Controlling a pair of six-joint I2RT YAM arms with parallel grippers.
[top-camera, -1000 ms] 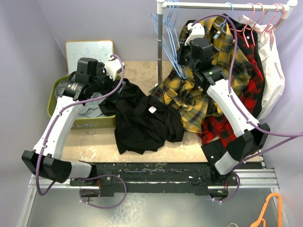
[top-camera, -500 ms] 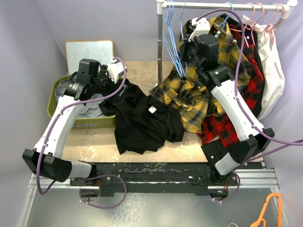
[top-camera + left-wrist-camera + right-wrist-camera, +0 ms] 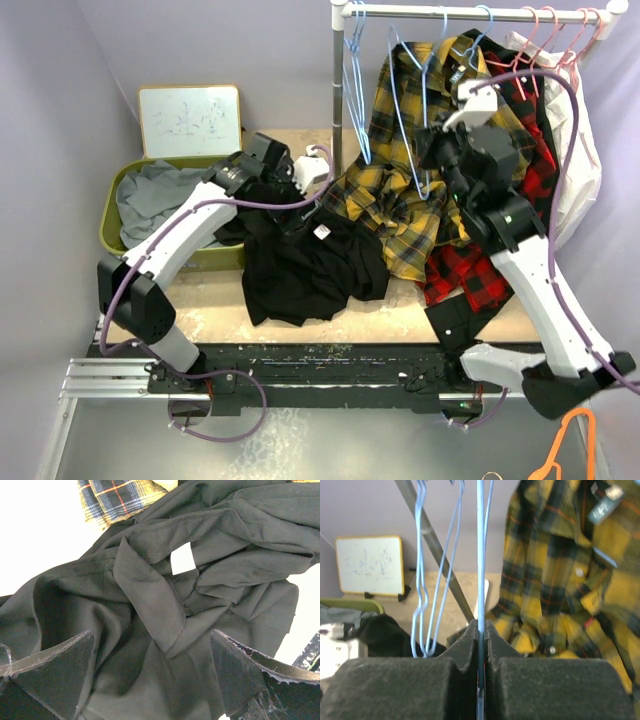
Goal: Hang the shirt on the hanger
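Looks down on the shirt [image 3: 165, 605], crumpled in deep folds, a white tag [image 3: 182, 561] near its middle. Frames it low between the dark padded fingers [image 3: 55, 675] of the left end effector [image 3: 151, 642] — spread wide. Catches a plaid fabric [image 3: 117, 495] corner at the top, beside washed-out counter [image 3: 40, 535].

Lab bench [image 3: 200, 308]: garment rail [image 3: 500, 13], whiteboard [image 3: 190, 120]

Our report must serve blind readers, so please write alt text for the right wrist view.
The right gripper is shut on the thin wire of a light-blue hanger. To its left are more blue hangers and a slanted metal pole; a yellow-and-black plaid shirt fills the right side.
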